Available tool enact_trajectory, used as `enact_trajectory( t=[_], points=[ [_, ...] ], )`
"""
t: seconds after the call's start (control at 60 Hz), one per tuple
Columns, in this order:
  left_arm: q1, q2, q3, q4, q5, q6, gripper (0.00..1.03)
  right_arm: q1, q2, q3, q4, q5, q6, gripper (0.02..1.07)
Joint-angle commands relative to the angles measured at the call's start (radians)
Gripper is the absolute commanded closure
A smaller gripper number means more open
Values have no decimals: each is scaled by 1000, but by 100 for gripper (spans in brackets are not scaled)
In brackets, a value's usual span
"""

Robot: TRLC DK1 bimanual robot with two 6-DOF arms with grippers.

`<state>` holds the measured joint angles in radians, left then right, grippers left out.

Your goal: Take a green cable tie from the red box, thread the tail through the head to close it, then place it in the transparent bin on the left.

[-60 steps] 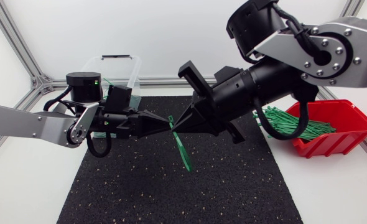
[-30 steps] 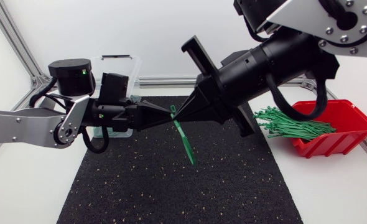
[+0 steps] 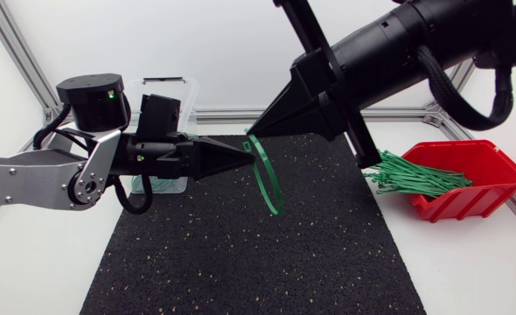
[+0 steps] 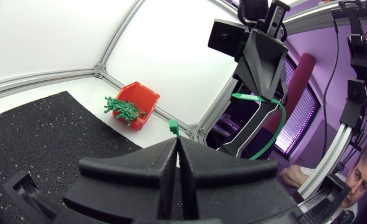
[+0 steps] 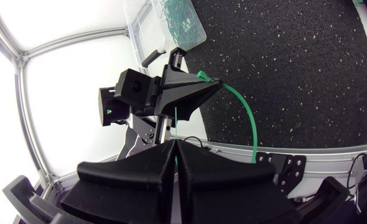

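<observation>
A green cable tie (image 3: 272,188) hangs bowed in an arc above the black mat (image 3: 240,262), held at both ends. My left gripper (image 3: 247,160) is shut on its head end; the green head (image 4: 173,126) pokes out just past my fingertips. My right gripper (image 3: 251,134), slightly above the left one, is shut on the thin tail, which shows as a thin strip (image 5: 176,118) rising from its tips. In the right wrist view the tie (image 5: 253,124) curves round from the left gripper (image 5: 212,83). In the left wrist view the right gripper (image 4: 262,93) hangs ahead, the tie (image 4: 282,118) arcing below it.
The red box (image 3: 490,188) at the right holds several green ties (image 3: 415,175), some sticking out over its edge. The transparent bin (image 3: 184,96) stands at the back left behind my left arm, with green ties (image 5: 180,15) inside. An aluminium frame rail (image 3: 214,114) runs along the back.
My right arm has lifted almost straight up with the tail. The tie, which hung straight down, now bends into an arc. The left gripper shifted slightly.
</observation>
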<state>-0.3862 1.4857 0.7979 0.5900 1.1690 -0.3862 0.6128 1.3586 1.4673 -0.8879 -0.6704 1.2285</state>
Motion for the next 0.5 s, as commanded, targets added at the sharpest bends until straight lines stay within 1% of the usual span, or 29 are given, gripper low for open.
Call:
enact_trajectory(
  t=[0.0, 0.217, 0.25, 0.483],
  points=[
    [-8, -21, -20, 22, -2, -40, 100, -10, -1, 22, -16, -11, 39, 102],
    [-11, -74, -25, 36, -35, -60, 100, -18, 2, 16, -6, -18, 49, 102],
    [-13, -88, -28, 37, -52, -60, 100, -18, 2, 13, -3, -18, 51, 102],
    [-25, -105, -34, 48, -57, -63, 100, -30, -4, -5, 24, -34, 55, 102]
  ],
)
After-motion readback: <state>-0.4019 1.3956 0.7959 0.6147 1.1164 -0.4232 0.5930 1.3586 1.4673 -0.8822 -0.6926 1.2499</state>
